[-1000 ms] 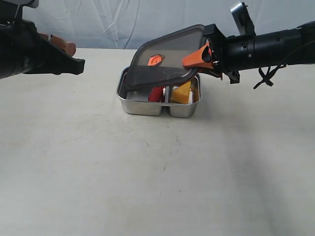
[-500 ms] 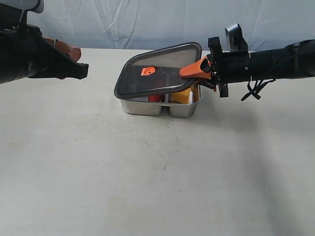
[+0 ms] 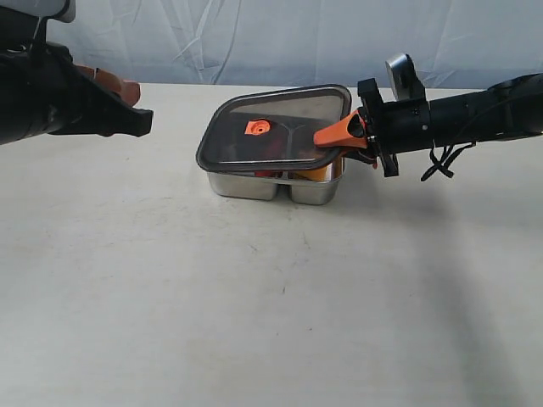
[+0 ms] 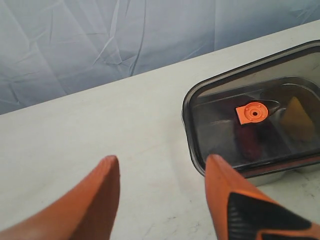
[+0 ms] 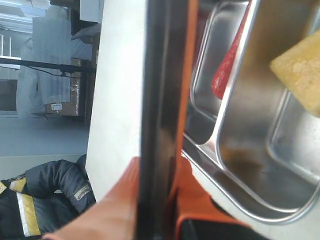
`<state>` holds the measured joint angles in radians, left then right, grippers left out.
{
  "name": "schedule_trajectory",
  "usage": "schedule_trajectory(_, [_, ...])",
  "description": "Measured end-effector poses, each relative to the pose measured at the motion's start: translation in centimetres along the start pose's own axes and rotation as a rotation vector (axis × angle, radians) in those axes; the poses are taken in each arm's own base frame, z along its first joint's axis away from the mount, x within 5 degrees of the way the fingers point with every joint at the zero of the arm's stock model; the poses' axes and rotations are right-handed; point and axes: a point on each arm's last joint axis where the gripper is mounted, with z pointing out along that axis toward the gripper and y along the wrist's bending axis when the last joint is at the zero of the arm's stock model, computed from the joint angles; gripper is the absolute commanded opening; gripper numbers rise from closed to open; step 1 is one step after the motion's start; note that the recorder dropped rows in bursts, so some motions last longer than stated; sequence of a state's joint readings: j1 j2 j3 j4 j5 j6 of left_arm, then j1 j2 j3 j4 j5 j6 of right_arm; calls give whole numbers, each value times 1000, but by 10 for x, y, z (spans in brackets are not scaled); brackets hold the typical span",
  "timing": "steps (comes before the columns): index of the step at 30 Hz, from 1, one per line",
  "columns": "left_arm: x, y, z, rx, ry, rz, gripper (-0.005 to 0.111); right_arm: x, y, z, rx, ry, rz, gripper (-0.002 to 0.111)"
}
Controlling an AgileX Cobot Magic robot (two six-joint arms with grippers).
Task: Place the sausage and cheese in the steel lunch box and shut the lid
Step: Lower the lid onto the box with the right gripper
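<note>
The steel lunch box (image 3: pixel 254 184) stands at the table's middle back. The dark lid (image 3: pixel 284 119) with its orange valve (image 3: pixel 255 127) lies nearly flat over it, its right edge slightly raised. My right gripper (image 3: pixel 333 140) is shut on the lid's right edge; in the right wrist view the lid (image 5: pixel 160 100) runs between the orange fingers (image 5: pixel 115 200). Under it show the red sausage (image 5: pixel 227 65) and yellow cheese (image 5: pixel 300 67) in separate compartments. My left gripper (image 4: pixel 160 172) hangs open and empty to the left of the box, the lid (image 4: pixel 260 107) ahead of it.
A wrinkled blue-white backdrop (image 3: pixel 254 34) hangs behind the table's far edge. Bare table surface (image 3: pixel 254 297) spreads in front of the box. The left arm's black body (image 3: pixel 51 93) hovers over the table's left side.
My right gripper has lowered the lid from a steep tilt to nearly flat on the box. The left arm shifted slightly right early on, then stayed still.
</note>
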<state>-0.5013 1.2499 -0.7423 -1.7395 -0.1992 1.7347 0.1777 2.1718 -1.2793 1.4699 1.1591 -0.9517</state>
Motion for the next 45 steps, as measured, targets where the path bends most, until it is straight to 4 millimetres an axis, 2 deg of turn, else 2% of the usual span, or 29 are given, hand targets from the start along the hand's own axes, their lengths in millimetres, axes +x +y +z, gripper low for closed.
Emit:
schedule_trajectory(19, [0,0,0,0,0,0,50,1,-5,0,56,11,59,0])
schedule_trajectory(21, [0,0,0,0,0,0,50,1,-5,0,59,11,60,6])
schedule_trajectory(25, [0,0,0,0,0,0,50,1,-6,0,66,10,65,39])
schedule_trajectory(27, [0,0,0,0,0,0,50,1,-9,0,104,11,56,50])
schedule_trajectory(28, [0,0,0,0,0,0,50,2,-12,0,120,17,54,52])
schedule_trajectory(45, [0,0,0,0,0,0,50,5,-10,-3,165,55,44,50])
